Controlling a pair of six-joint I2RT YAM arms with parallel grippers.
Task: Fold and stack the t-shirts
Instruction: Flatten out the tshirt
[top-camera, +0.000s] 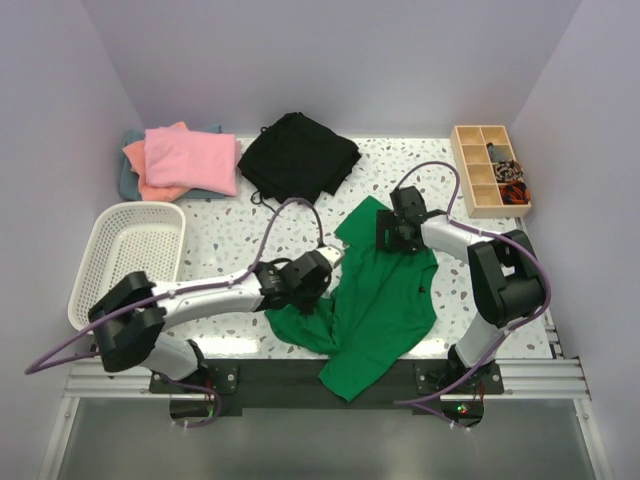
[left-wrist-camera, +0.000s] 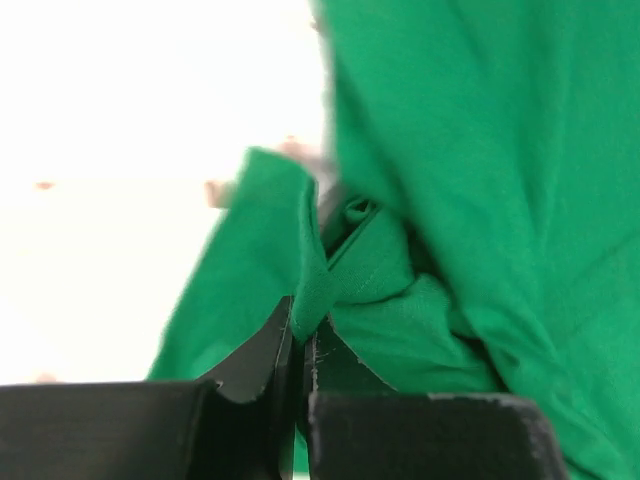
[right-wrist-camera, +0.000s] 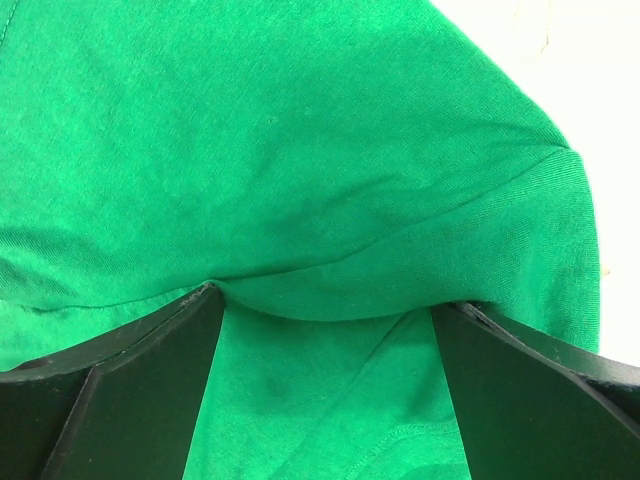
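Observation:
The bright green t-shirt (top-camera: 385, 300) lies crumpled on the table's near middle, and its lower part hangs over the front edge. My left gripper (top-camera: 322, 265) is at the shirt's left side, shut on a thin fold of its edge (left-wrist-camera: 308, 300). My right gripper (top-camera: 397, 232) is open over the shirt's far end. Its fingers (right-wrist-camera: 150, 350) stand wide apart and press down on the green cloth (right-wrist-camera: 300, 180). A pink tee (top-camera: 192, 160) lies folded at the back left on a salmon-orange one (top-camera: 138, 160) and a grey-teal one (top-camera: 126, 183).
A black garment (top-camera: 298, 155) lies at the back middle. A white mesh basket (top-camera: 130, 255) stands at the left. A wooden compartment box (top-camera: 490, 170) with small items sits at the back right. Purple cables loop over both arms.

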